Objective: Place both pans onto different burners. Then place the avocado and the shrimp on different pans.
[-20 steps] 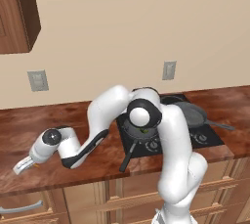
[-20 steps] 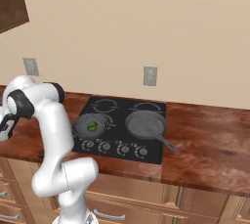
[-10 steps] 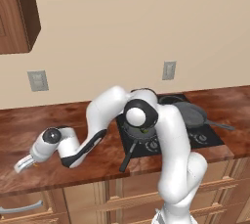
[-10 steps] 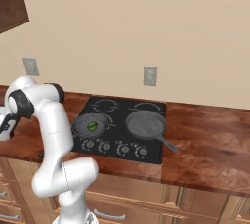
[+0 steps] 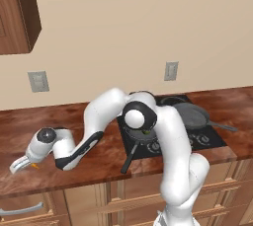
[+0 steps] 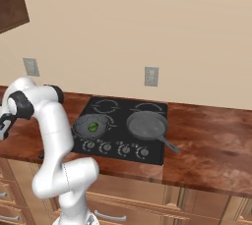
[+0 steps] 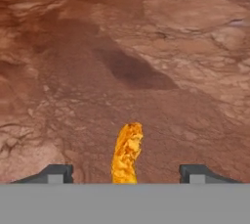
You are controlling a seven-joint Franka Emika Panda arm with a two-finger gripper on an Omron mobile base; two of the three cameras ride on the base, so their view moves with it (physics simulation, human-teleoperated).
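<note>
Both pans are sitting on the cooktop (image 6: pixel 152 156), on separate burners: left pan (image 6: pixel 92 126) holding the avocado (image 6: pixel 92 127), right pan (image 6: pixel 146 125) bare. So the step in hand looks like the last one, picking up the shrimp.

Shrimp (image 7: pixel 127 152) is lying on the brown counter (image 5: pixel 20 180), well left of the cooktop. In the hand view it is sitting between the two fingertips (image 7: pixel 57 173), roughly centred, with clear gaps on both sides. In the left base view the shrimp (image 5: pixel 34 166) is showing as an orange speck just beside the gripper (image 5: pixel 19 165).

Jaws are standing wide, touching nothing, holding nothing; the shrimp is resting free on the counter.

Arm pose: reaching far to its left and low, forearm stretched out across the counter, hand tipped down toward the surface near the counter's front edge. In the right base view the gripper (image 6: pixel 3 126) is out of sight, past the picture's left margin.

Next move, as I judge it: closing on the shrimp without nudging it aside, since it is small and thin, then lifting and carrying it across to the bare right pan, not the one with the avocado.
</note>
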